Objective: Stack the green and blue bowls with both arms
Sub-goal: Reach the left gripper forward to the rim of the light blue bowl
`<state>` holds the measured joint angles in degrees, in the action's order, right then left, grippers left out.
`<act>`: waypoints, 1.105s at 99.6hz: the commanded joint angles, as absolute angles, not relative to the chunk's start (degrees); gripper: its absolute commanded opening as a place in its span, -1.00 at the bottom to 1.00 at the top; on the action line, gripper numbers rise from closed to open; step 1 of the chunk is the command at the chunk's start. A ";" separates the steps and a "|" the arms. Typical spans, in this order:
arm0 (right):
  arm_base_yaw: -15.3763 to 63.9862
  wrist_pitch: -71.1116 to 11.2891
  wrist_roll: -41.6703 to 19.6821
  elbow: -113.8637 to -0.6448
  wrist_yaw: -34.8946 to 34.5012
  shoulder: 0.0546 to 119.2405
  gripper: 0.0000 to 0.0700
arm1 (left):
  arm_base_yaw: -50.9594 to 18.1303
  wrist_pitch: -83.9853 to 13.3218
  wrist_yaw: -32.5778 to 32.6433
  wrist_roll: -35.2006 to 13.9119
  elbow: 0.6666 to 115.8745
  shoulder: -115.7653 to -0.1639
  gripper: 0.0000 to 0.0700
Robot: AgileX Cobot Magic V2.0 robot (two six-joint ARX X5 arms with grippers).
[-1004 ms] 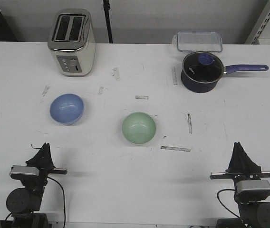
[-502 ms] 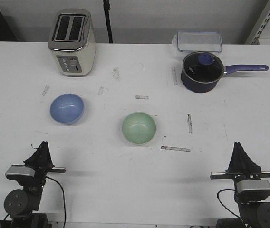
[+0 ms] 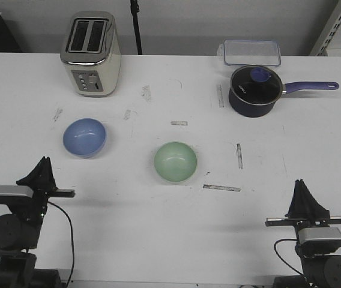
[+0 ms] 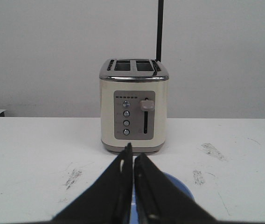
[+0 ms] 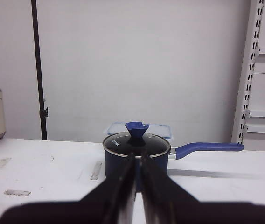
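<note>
Front view: the blue bowl [image 3: 84, 137] sits ahead of my left gripper [image 3: 41, 165], apart from it; the green bowl [image 3: 175, 161] lies ahead and well inward of my right gripper [image 3: 301, 186]. Both grippers have fingers pressed nearly together, holding nothing, touching nothing. Bowls are round, smooth, matte; the table [image 3: 128, 228] is white, scuffed.

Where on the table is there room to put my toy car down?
Bare tabletop lies between the toaster and saucepan, and along the near edge between both arms. It is tighter around the blue bowl and green bowl.
</note>
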<state>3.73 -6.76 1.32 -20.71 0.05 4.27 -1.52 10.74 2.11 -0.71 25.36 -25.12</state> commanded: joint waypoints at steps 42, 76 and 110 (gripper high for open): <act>3.77 -6.07 1.74 -20.88 0.03 4.12 -0.97 | -1.39 5.87 3.55 0.86 45.52 -52.58 -1.00; 3.77 -6.07 1.74 -20.88 0.03 4.12 -0.97 | -1.34 -5.74 3.81 0.43 52.42 -63.48 -1.00; 3.77 -6.07 1.74 -20.88 0.03 4.12 -0.97 | 0.01 -31.55 3.77 -7.75 70.70 -77.34 -1.00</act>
